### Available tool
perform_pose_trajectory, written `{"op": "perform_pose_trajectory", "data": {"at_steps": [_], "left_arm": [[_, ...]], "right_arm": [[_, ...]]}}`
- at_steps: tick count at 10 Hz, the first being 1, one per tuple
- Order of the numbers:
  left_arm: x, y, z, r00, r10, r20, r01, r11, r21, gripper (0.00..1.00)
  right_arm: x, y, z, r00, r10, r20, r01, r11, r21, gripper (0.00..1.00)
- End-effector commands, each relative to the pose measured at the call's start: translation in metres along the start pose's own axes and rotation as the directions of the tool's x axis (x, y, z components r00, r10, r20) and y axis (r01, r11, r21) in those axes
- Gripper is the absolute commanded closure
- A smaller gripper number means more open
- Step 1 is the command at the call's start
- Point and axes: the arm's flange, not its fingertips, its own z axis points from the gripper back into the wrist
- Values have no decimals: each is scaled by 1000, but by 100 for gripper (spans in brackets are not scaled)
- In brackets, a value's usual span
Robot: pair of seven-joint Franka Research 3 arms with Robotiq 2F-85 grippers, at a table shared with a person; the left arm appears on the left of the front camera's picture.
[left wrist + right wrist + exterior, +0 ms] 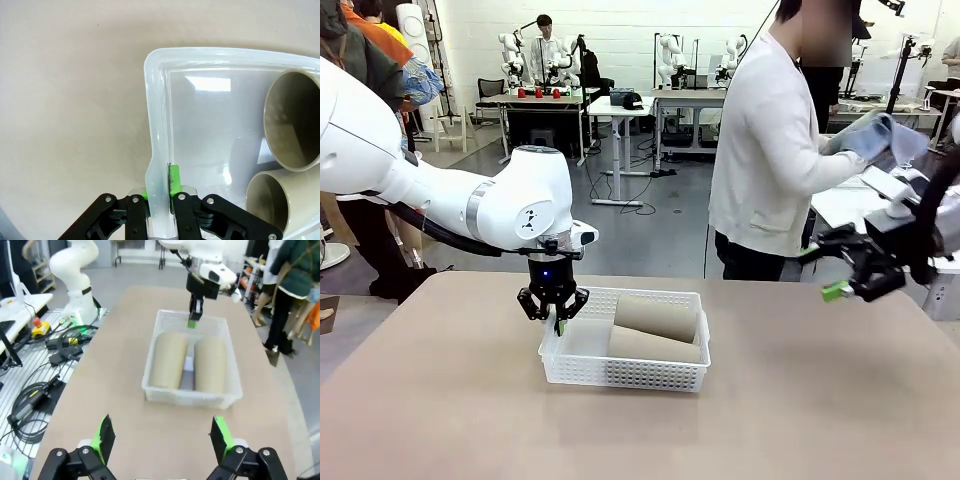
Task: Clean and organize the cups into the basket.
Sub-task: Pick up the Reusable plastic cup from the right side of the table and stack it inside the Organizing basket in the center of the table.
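Left wrist view: we see left gripper (pixel 160 188) clamped on basket (pixel 155 90) wall, two tan cups (pixel 292 120) lying inside beyond its fingers; right gripper (pixel 162 435) stands wide, empty. We judge: steady basket, no cup left on the table.

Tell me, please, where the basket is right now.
In the front view the basket sits mid-table, just left of centre, with two tan cups lying inside; the left gripper is shut on its left end wall.

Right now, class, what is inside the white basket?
Two tan cups lie sideways, side by side, in the basket. The left gripper has its jaws shut on the end wall. The floor beneath them is hidden.
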Motion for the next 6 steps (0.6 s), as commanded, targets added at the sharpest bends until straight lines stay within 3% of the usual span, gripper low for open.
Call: {"op": "perform_pose_trajectory", "data": {"at_steps": [1,4,6], "left_arm": [[0,0,2,1000,0,4,0,1000,-1,100],[0,0,2,1000,0,4,0,1000,-1,100],[0,0,2,1000,0,4,0,1000,-1,100]], "right_arm": [[-7,-5,1,1000,-19,24,19,1000,-23,0],[-23,12,16,990,-126,65,137,973,-187,0],[-24,18,19,974,-222,46,227,939,-260,0]]}}
